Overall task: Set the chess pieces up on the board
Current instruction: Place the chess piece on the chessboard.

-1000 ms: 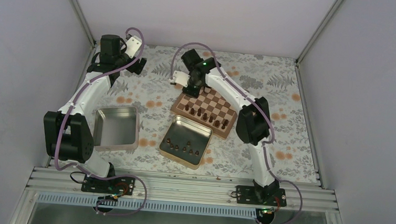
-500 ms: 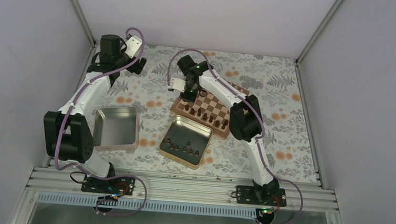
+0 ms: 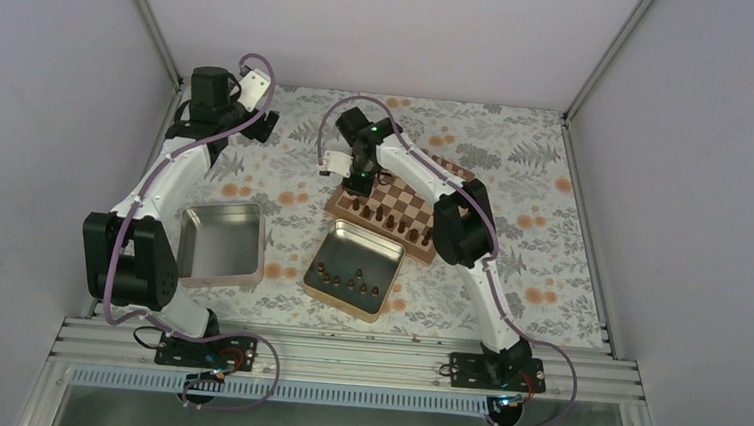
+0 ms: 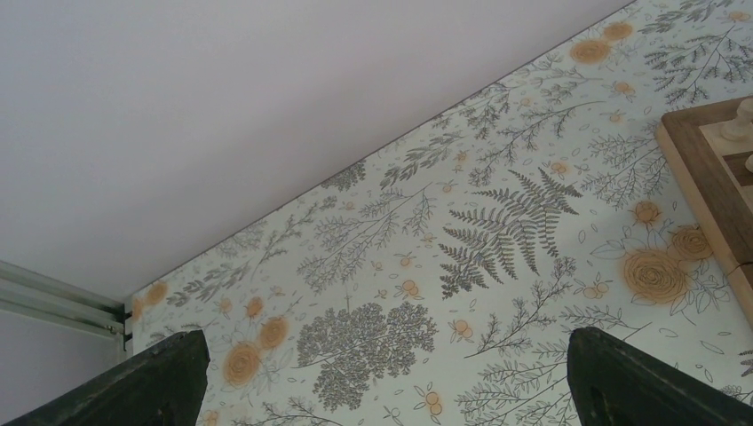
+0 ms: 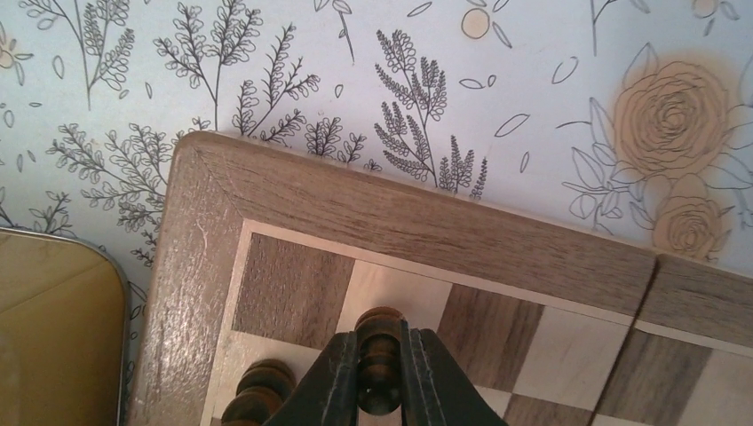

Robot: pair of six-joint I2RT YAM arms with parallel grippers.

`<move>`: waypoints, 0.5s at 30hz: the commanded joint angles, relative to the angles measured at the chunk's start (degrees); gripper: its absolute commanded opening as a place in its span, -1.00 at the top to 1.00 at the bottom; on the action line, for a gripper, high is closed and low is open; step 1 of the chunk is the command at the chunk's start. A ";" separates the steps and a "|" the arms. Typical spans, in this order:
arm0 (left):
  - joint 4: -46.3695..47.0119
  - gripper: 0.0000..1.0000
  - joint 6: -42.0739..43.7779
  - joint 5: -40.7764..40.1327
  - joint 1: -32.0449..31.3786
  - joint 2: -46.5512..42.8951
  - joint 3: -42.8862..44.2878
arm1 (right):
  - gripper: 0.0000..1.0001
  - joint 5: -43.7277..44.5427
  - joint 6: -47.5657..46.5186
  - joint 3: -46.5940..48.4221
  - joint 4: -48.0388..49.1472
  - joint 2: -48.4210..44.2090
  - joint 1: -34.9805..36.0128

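Note:
The board (image 3: 406, 197) lies at the table's middle with a row of dark chess pieces (image 3: 393, 220) along its near side. More dark pieces (image 3: 348, 277) lie in a gold tin (image 3: 384, 258). My right gripper (image 3: 360, 180) hangs over the board's left corner. In the right wrist view it (image 5: 380, 390) is shut on a dark piece (image 5: 380, 342) over a light square in the second row of the board (image 5: 400, 222), next to another dark piece (image 5: 257, 386). My left gripper (image 3: 262, 123) is open and empty at the far left; its fingers (image 4: 133, 382) frame bare cloth.
An empty silver tin (image 3: 195, 245) sits at the near left. The gold tin's rim (image 5: 53, 328) lies just in front of the board. A board corner (image 4: 706, 191) with a pale piece (image 4: 737, 124) shows in the left wrist view. Walls enclose the floral cloth.
My right gripper has moved down over the board's left corner with the dark piece in it, and its elbow has swung left. The left arm has not moved.

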 commanded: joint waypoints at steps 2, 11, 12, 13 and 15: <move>0.75 -1.00 0.24 0.52 0.37 -1.58 -0.24 | 0.77 -1.19 -0.92 1.42 -0.04 1.54 -0.26; 0.74 -1.00 0.23 0.74 0.37 -1.33 -0.29 | 0.75 -1.07 -0.79 1.34 0.42 1.83 -0.62; 0.75 -1.00 0.23 0.70 0.37 -1.47 -0.32 | 0.71 -1.08 -0.76 1.29 0.48 1.79 -0.66; 0.81 -1.00 0.23 0.66 0.37 -1.42 -0.33 | 0.68 -1.15 -0.64 1.25 0.61 1.75 -0.76; 0.81 -1.00 0.27 0.62 0.37 -1.40 -0.41 | 0.63 -1.12 -0.48 1.24 1.02 1.58 -0.87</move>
